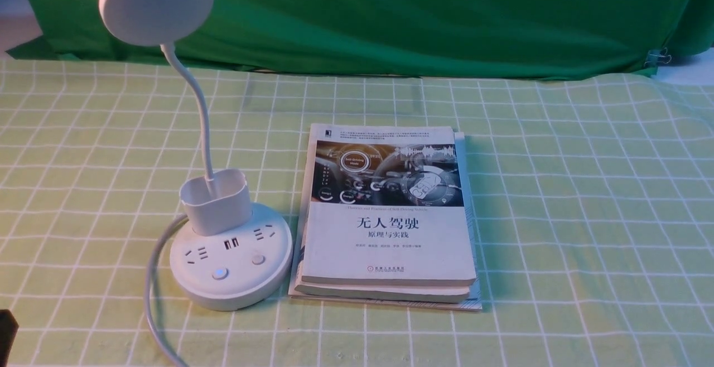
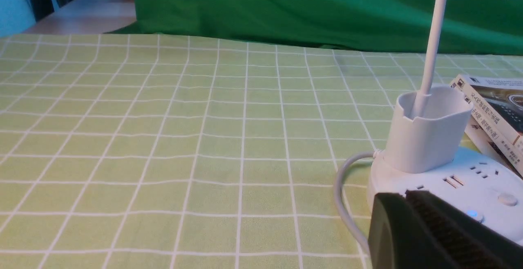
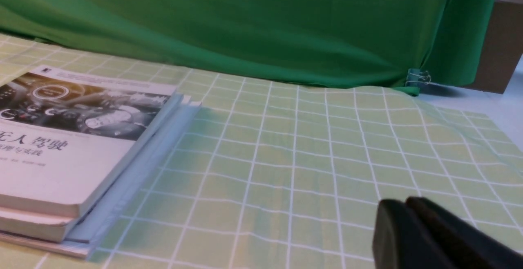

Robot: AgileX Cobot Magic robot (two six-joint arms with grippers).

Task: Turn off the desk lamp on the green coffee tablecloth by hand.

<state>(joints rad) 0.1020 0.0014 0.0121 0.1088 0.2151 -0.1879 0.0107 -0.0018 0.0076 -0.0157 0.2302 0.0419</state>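
I have the left hand point(image 2: 412, 203) low over the worktop, its two black fingers pressed together with nothing between them, and the desk lamp point(image 1: 231, 258) sits ahead of it, to the right. In the front view the fingertips are still well short of the lamp's round base and its small button point(image 2: 472, 214) glowing blue, off to the left. I judge I am at the approach step, with the press not yet made. The next move calls for a reach across to that lit button, then a short, careful push down onto it, keeping clear of the second button point(image 2: 507, 199) further along the base and of the white cord point(image 1: 153, 294) curling off beside it.

The right hand point(image 3: 408, 214) also has its fingers together, empty, with a stack of books point(image 1: 385, 216) off to its inner side, just beside the lamp base.

All of this rests on the green checked tablecloth point(image 1: 585, 216), which lies slightly rippled. Beyond it hangs a plain dark green backdrop point(image 1: 418, 15), pinned at its far right corner with a clip point(image 3: 419, 77).
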